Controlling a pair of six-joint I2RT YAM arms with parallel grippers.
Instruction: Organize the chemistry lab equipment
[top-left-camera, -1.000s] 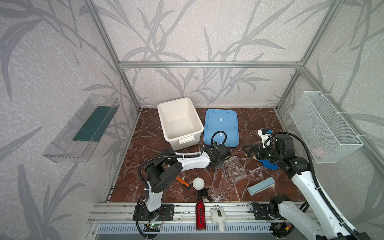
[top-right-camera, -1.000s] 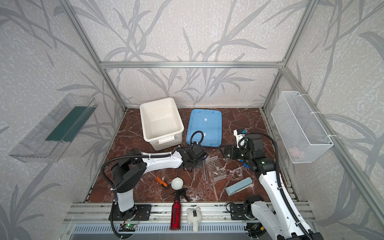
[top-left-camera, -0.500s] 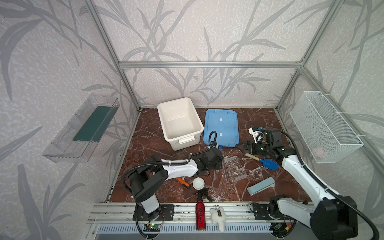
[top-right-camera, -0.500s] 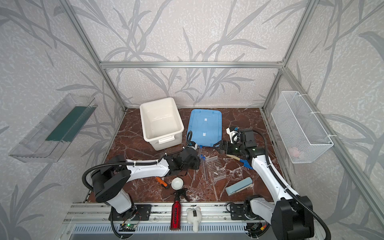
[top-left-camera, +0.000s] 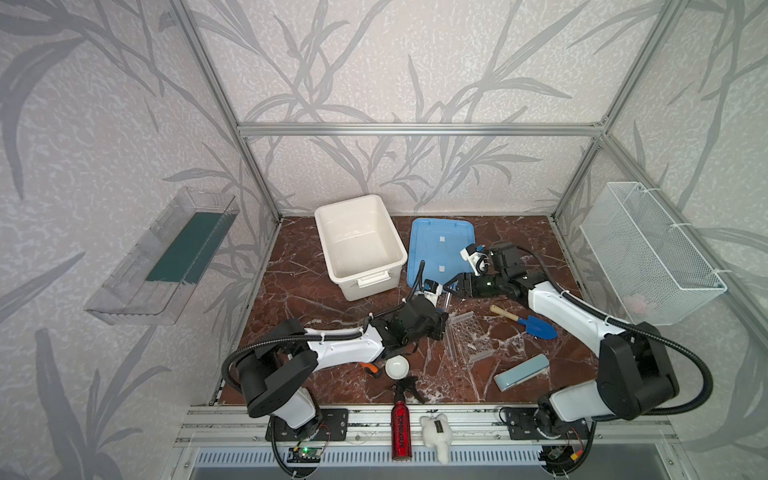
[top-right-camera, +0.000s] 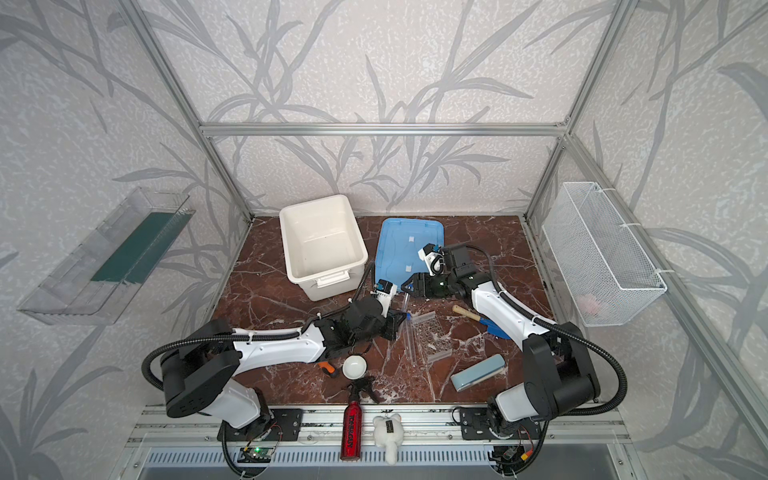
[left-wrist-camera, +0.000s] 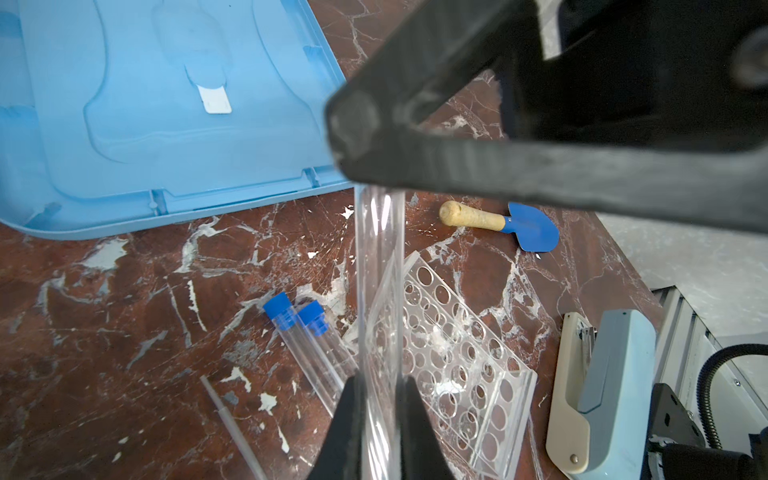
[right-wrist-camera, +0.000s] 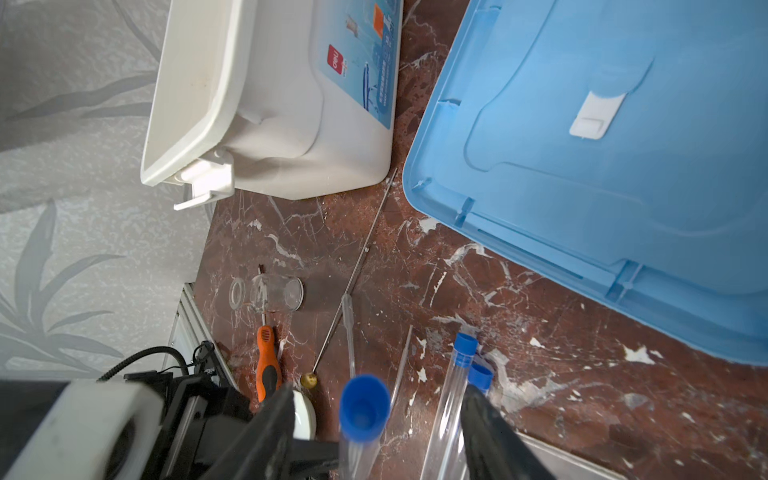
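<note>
My left end effector (left-wrist-camera: 380, 419) is clenched on one clear tube (left-wrist-camera: 380, 291), which stands roughly upright out of it. The tube's blue cap (right-wrist-camera: 365, 405) sits between the fingers (right-wrist-camera: 266, 432) of my right end effector (right-wrist-camera: 374, 432). Those fingers stand on either side of the cap with a gap showing on both sides, so the right end effector is released and not touching it.

In both top views the two end effectors meet above the middle of the desk (top-left-camera: 316, 299), just in front of the blue lid (top-left-camera: 440, 245) and beside the white bin (top-left-camera: 359, 245).

Two more blue-capped tubes (left-wrist-camera: 309, 345) lie flat on the desk, side by side and touching, just beside the clear rack (left-wrist-camera: 453, 353). The rack lies flat, holes facing up. A thin dropper (right-wrist-camera: 348, 328) and a thin rod (right-wrist-camera: 357, 266) lie on the desk near the tubes; another thin rod (left-wrist-camera: 232, 419) shows in the left wrist view.

A small clear cup (right-wrist-camera: 272, 293) lies on its side near the desk's edge, with the orange-handled screwdriver (right-wrist-camera: 266, 359) next to it. The small white dish (top-left-camera: 397, 368) sits upright near the front edge, just beside the screwdriver's handle end in a top view.

Also on the desk: blue trowel (top-left-camera: 525, 322), pale blue stapler (top-left-camera: 521, 372), red spray bottle (top-left-camera: 401, 419) on the front rail.
</note>
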